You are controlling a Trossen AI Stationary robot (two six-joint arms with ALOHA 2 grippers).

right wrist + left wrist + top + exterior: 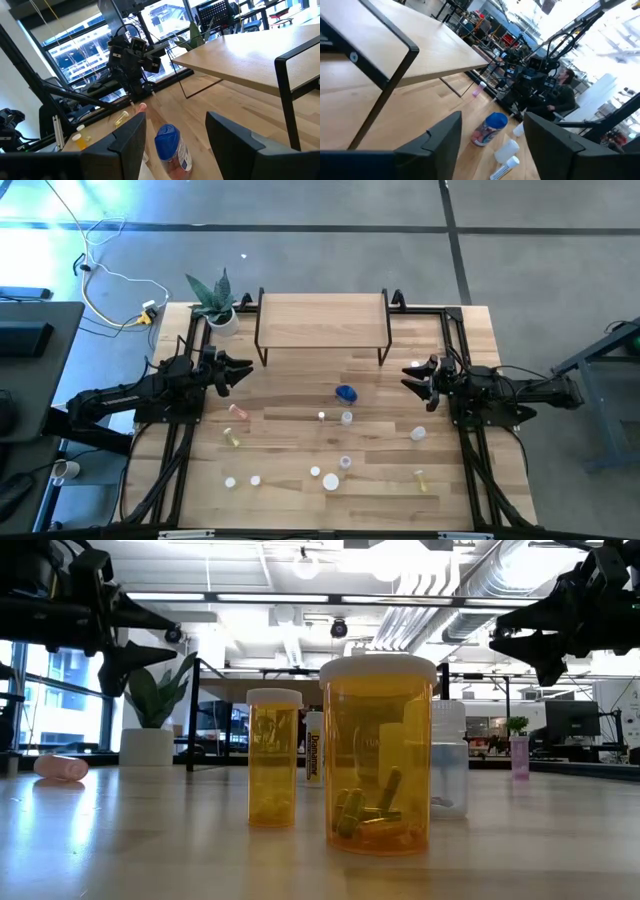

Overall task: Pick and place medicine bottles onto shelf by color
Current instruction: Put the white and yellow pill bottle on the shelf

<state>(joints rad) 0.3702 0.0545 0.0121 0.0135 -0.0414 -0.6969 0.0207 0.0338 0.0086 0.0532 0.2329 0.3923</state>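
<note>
Several small medicine bottles, white, yellow and pink, stand or lie scattered over the near half of the table, among them a pink one (238,411) and a yellow one (232,439). The larger blue bottle (346,393) stands upright at mid-table, in front of the shelf (322,320), whose dark legs stand on the tabletop. Two orange bottles (378,755) stand upright close to the low camera. My left gripper (240,368) and my right gripper (408,375) hover level at the table's left and right sides. Both are open with nothing between the fingers, and both point toward the blue bottle (490,129).
A potted green plant (215,300) stands at the far left corner beside the shelf. Dark metal frame rails (178,450) run along the table's left and right sides. The shelf's top (395,45) is bare wood.
</note>
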